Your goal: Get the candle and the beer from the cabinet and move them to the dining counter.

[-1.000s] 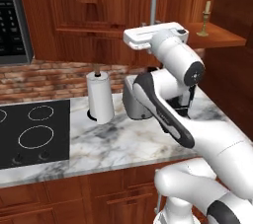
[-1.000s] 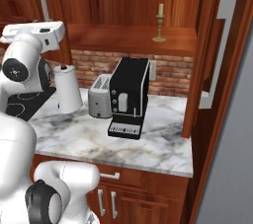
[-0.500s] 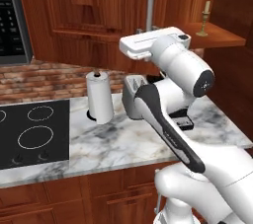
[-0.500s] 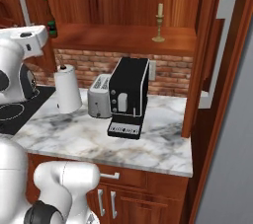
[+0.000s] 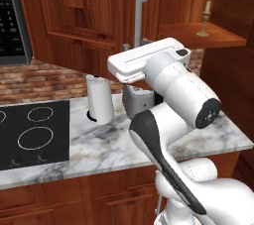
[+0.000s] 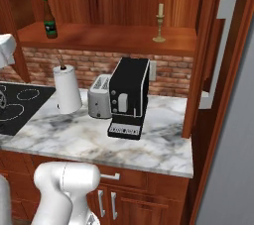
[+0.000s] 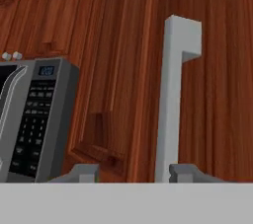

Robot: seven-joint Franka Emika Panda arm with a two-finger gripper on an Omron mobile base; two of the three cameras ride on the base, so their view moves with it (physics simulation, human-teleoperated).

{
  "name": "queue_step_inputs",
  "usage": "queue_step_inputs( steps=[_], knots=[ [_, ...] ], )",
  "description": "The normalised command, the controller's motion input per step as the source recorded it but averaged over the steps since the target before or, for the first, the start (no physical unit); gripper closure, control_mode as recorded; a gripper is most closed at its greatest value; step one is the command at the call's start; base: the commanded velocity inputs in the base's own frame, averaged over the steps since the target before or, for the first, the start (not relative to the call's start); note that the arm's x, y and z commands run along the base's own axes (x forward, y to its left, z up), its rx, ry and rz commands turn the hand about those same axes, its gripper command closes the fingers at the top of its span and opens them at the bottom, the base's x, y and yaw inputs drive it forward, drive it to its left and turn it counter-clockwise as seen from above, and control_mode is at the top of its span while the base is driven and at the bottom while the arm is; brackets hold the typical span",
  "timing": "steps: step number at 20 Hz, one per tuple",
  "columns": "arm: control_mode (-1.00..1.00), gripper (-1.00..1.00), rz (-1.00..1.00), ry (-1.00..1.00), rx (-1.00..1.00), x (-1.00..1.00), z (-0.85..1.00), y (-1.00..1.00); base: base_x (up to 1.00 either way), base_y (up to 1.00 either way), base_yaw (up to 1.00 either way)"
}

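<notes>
Inside the open cabinet (image 6: 114, 1): the candle (image 6: 159, 22) stands upright on the wooden shelf (image 6: 114, 38), at about 1 o'clock in the right base view.
Beer (image 6: 48, 19): upright on the same shelf at about 11 o'clock in that view, well apart from the candle, near the shelf's left end.
Candle, seen from the left (image 5: 203, 20): at 2 o'clock, on the shelf's outer end above the counter.
Cabinet doors: a door with a long silver handle (image 6: 217, 50) hangs open at 3 o'clock in the right base view; another silver handle (image 5: 141, 17) stands upright at 12 o'clock in the left base view.
Arm (image 5: 171, 95): bent high over the marble counter (image 5: 99, 144), its flat white wrist block level with the lower edge of the cabinet doors.
Claw (image 7: 133, 172): two finger tips (image 7: 187, 172) rise apart at 6 o'clock in the hand view; how wide they stand I cannot tell. Between them in that view, by the right tip, stands a silver door handle (image 7: 174, 94) on red-brown wood, whether touched I cannot tell.
Microwave (image 7: 34, 119): at 9 o'clock in the hand view, keypad facing out.
Counter below the shelf: paper towel roll (image 6: 67, 89), toaster (image 6: 100, 97) and black coffee machine (image 6: 129, 97) in a row, the toaster just beside the coffee machine.
Stove (image 5: 30, 132): black cooktop at 9 o'clock in the left base view, set into the marble.
</notes>
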Motion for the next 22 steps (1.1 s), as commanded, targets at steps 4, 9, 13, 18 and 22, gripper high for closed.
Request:
queue_step_inputs(
  steps=[4,9,13,18,22],
  knots=[
    [-1.0,-1.0,0.0,-0.06,0.0,-0.89,-0.08,-0.05,0.0,0.0,0.0],
    [-1.0,-1.0,0.0,-0.07,0.0,-0.85,-0.11,-0.41,0.0,0.0,0.0],
    [-1.0,-1.0,0.0,0.0,0.02,-0.38,-0.13,-0.72,0.0,0.0,0.0],
    [-1.0,-1.0,0.0,0.22,0.09,0.08,-0.3,-0.92,0.0,0.0,0.0],
    [-1.0,-1.0,0.04,0.39,0.12,0.38,-0.41,-0.89,0.0,0.0,0.0]
  ],
)
